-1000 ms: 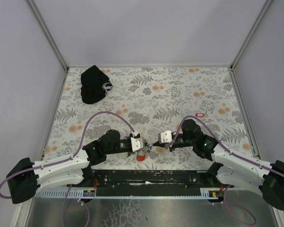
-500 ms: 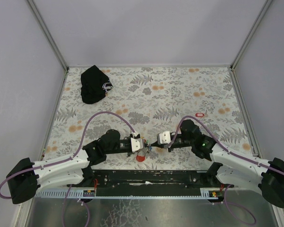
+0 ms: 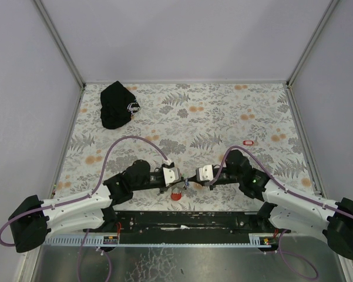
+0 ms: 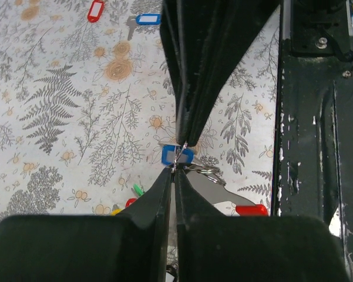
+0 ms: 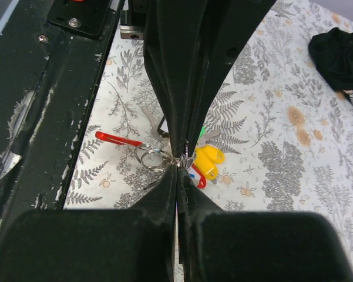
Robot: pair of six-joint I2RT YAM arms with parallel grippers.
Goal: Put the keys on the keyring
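My two grippers meet tip to tip near the table's front edge, the left gripper [image 3: 180, 183] and the right gripper [image 3: 189, 180], both shut. In the left wrist view the left gripper [image 4: 174, 168] pinches the edge of the thin wire keyring [image 4: 203, 171], which joins a red plastic piece [image 4: 251, 210]. The right gripper [image 5: 179, 167] is shut on the metal of a small key beside the keyring [image 5: 152, 157]; a blue tag [image 4: 177, 155] shows at that spot. Yellow tags [image 5: 207, 160] and a red tag [image 5: 198, 178] lie under the pinch. Green [image 4: 138, 189] and yellow [image 4: 114, 210] tags lie lower left.
A black cap [image 3: 117, 104] with a white logo lies at the back left. A lone red tag [image 3: 249, 142] lies to the right on the floral cloth; the left wrist view shows a red tag [image 4: 95, 10] and a blue-tagged key [image 4: 147, 19]. The black base rail [image 3: 182, 222] runs just in front of the grippers.
Both gripper tips are still close together at the keyring. Both stay shut, and the tags on the cloth have not moved.
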